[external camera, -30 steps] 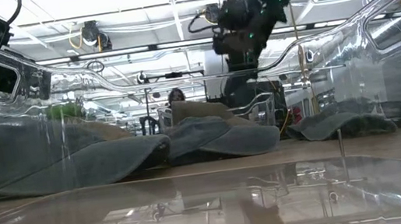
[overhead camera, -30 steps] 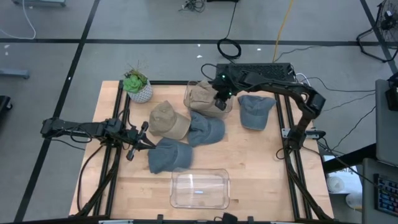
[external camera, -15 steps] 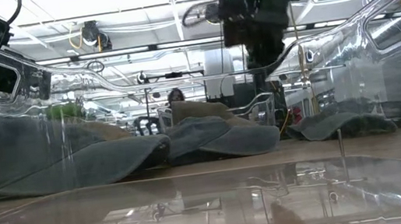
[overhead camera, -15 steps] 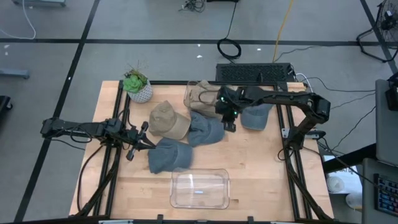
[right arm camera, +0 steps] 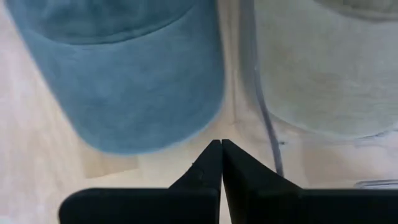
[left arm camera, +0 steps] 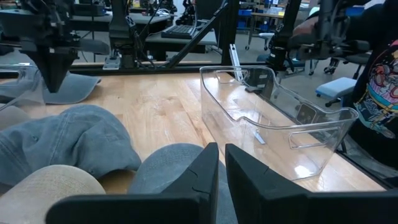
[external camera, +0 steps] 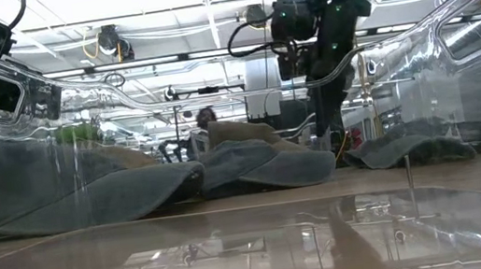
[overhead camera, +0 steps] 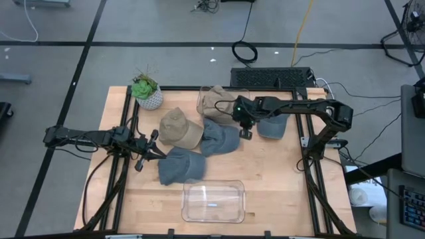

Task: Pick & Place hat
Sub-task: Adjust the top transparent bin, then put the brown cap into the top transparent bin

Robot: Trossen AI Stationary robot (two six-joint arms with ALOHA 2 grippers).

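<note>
- The right hand (overhead camera: 244,133) has moved from above the tan hat in the clear bin (overhead camera: 218,101) to the counter (overhead camera: 279,172).
- It now sits beside the blue cap (overhead camera: 220,138), fingers closed and empty.

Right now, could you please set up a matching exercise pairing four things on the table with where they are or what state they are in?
Things:
1. potted plant
2. empty clear bin
3. tan hat
4. right gripper

Places or states:
A. jaws shut, holding nothing, above the table between two blue hats
B. far left corner of the table
C. near edge of the table, nothing inside
D. in the middle of the table, against a blue hat

Pairs: 1-B, 2-C, 3-D, 4-A
</note>
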